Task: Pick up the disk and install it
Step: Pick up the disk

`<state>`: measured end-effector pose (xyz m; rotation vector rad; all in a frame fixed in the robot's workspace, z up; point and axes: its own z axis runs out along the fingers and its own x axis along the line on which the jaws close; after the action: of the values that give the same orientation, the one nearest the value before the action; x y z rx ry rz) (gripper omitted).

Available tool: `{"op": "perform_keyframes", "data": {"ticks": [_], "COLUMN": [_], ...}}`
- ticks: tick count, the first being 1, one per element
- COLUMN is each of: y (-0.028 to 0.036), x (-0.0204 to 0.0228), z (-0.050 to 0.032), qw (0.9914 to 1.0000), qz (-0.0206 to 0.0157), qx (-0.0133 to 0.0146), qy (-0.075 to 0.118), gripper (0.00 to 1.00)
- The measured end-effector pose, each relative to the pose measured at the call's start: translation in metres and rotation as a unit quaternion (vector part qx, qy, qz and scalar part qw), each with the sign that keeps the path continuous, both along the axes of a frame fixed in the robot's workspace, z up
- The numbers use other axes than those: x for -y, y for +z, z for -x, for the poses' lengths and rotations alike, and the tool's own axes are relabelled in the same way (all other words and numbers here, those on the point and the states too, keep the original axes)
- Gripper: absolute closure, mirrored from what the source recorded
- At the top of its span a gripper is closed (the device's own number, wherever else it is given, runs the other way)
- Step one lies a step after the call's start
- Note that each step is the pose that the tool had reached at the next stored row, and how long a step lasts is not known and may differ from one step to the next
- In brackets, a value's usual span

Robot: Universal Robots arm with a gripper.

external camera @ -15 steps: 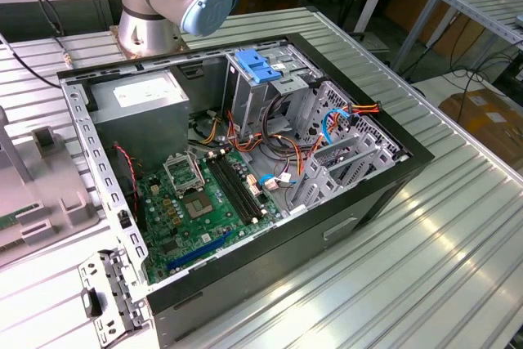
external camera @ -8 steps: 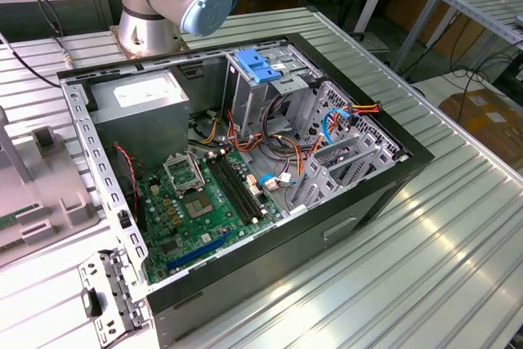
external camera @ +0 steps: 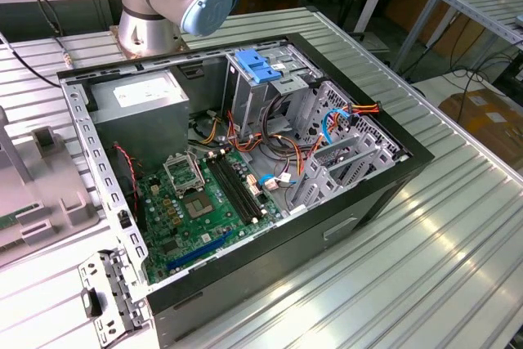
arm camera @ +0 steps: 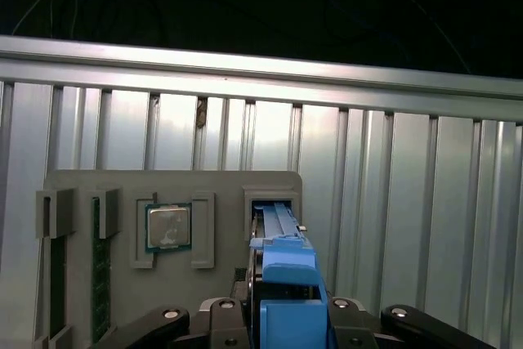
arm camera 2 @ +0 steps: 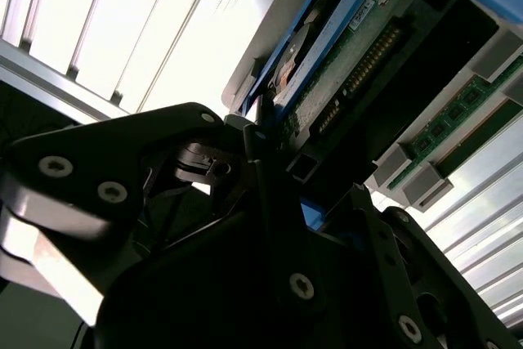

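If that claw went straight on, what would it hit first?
The disk, standing on edge in the grey holder directly ahead of the gripper; how close is hard to judge.

Nothing legible here, honestly. The power supply (external camera: 139, 120) has a white label (external camera: 145, 87) on top, print too small to make out. Same for the little white sticker (arm camera 2: 362, 12) on the disk (arm camera 2: 343, 63) in the second wrist view.

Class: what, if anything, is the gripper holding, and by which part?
The gripper holds the disk by its blue carrier rails, at the end standing out of the grey tray.
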<state>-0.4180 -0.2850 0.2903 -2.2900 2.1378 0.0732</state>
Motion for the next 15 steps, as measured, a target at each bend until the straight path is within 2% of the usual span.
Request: {"op": "perform_keyframes", "data": {"ticks": [15], "y": [0.0036], "x": [0.0000], "z": [0.0000], "qw": [1.00000], "qz": [0.0000], "qx": [0.0000], "qy": [0.000], "gripper": [0.63]}}
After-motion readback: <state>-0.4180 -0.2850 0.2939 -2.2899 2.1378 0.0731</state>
